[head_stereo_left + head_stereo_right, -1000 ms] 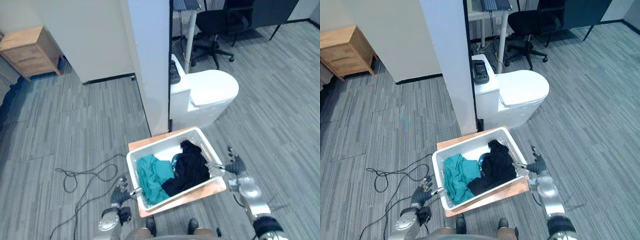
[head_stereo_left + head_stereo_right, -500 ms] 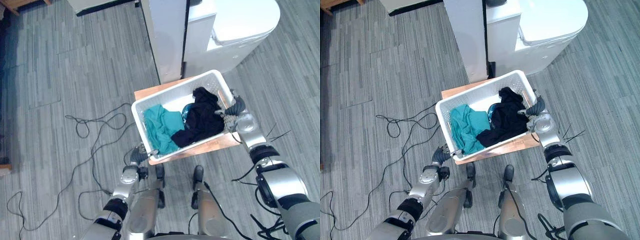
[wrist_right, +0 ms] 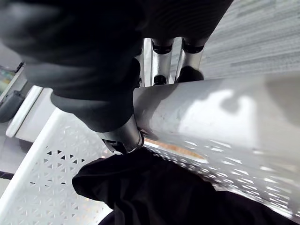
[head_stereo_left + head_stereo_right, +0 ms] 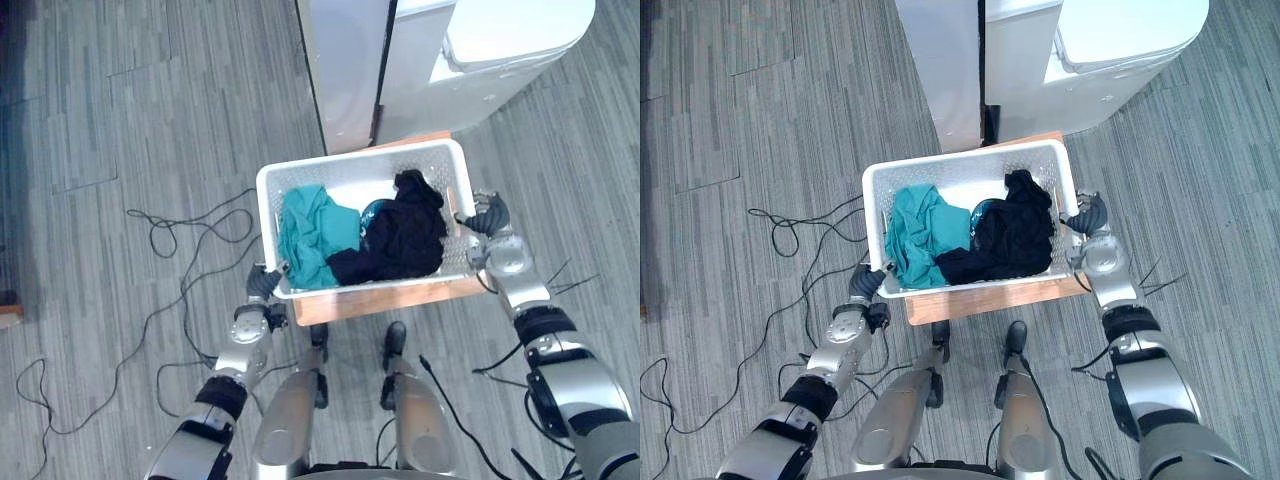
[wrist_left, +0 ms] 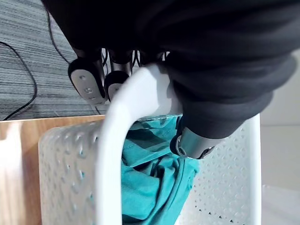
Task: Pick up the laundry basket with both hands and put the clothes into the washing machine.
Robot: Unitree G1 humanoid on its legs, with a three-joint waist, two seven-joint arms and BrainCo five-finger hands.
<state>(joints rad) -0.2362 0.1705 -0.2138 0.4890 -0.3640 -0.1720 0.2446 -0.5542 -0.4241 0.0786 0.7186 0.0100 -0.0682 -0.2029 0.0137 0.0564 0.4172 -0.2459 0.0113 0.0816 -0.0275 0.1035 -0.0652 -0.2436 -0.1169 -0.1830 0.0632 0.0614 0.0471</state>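
Fingers (image 5: pixel 87 79) of the left hand (image 4: pixel 263 284) are curled over the left rim of the laundry basket (image 4: pixel 340 178), and the thumb (image 5: pixel 192 143) presses from the inner side, so this hand holds the rim closed. On the opposite side the right hand (image 4: pixel 490 216) does the same: its fingers (image 3: pixel 190 60) go over the right rim and its thumb (image 3: pixel 120 135) closes from inside.

The basket is white with small holes in its walls. It is above a low wooden board (image 4: pixel 390 298); I cannot tell if it touches the board. Inside lie a teal garment (image 4: pixel 310 235) on the left and a black garment (image 4: pixel 400 240) on the right, touching each other. A small blue piece (image 4: pixel 370 212) shows between them.

The far edge of the basket is close to two things. A white pillar (image 4: pixel 345 70) stands just beyond its left half. A toilet (image 4: pixel 490 50) stands just beyond its right half, with its rounded lid lying down. Between the pillar and the toilet is only a narrow dark gap. On the left and on the right of the basket the grey plank floor (image 4: pixel 150 120) is open, and the near edge of the board is toward the robot.
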